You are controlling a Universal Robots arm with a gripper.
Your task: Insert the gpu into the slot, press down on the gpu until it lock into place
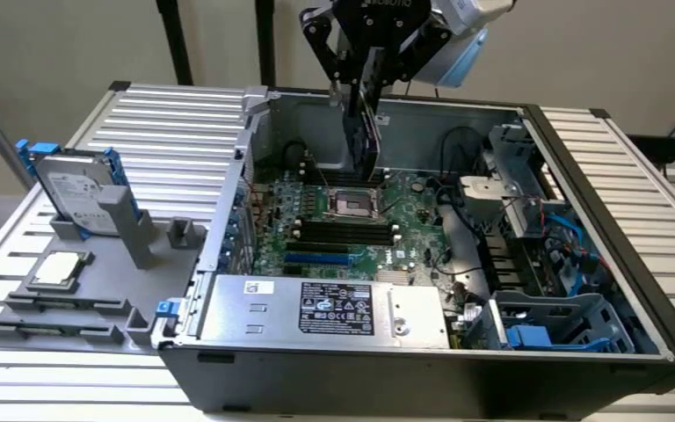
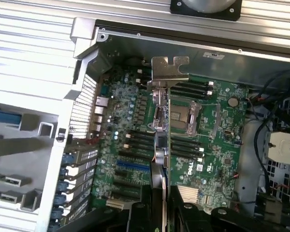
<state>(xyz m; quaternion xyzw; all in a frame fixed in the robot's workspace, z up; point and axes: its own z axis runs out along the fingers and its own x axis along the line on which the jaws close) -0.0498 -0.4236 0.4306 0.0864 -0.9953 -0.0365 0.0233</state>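
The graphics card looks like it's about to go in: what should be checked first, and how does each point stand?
Gripper has hold of the gpu: ok.
Gpu clear of the board, nothing snagged: ok.
Blue slot free of any card: ok.
Gpu lined up above the slot: not ok; in the exterior view it hangs nearer the processor socket.
Metal bracket undamaged: cannot tell.

In the exterior view, the fixture tray (image 1: 197, 290) lies left — the computer case (image 1: 350, 387) right.
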